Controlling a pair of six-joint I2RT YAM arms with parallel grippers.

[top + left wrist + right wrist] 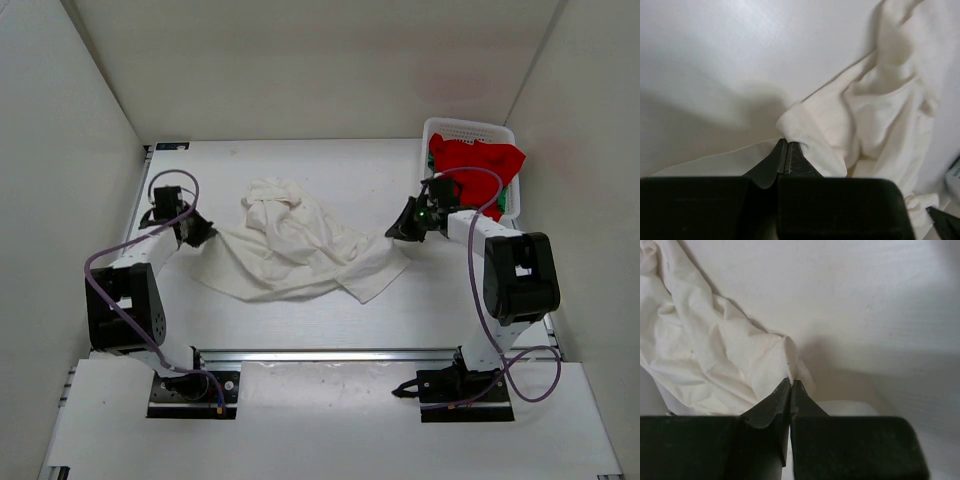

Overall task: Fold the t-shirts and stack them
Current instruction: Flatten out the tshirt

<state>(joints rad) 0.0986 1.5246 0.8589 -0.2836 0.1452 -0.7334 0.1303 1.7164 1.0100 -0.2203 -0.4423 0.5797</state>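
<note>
The off-white t-shirt [295, 245] lies crumpled across the middle of the table, stretched between both arms. My left gripper [208, 233] is shut on its left edge; in the left wrist view the cloth [865, 110] bunches right at the closed gripper [786, 142]. My right gripper [395, 233] is shut on the shirt's right corner, and the fabric [715, 355] runs away to the left of the pinched gripper [791, 382]. A bright red t-shirt [475, 165] sits heaped in the basket, with a bit of green t-shirt [509, 197] showing beside it.
A white perforated basket [470, 127] stands at the back right corner, close behind the right arm. White walls enclose the table on the left, back and right. A metal rail [330, 355] runs along the near edge between the arm bases.
</note>
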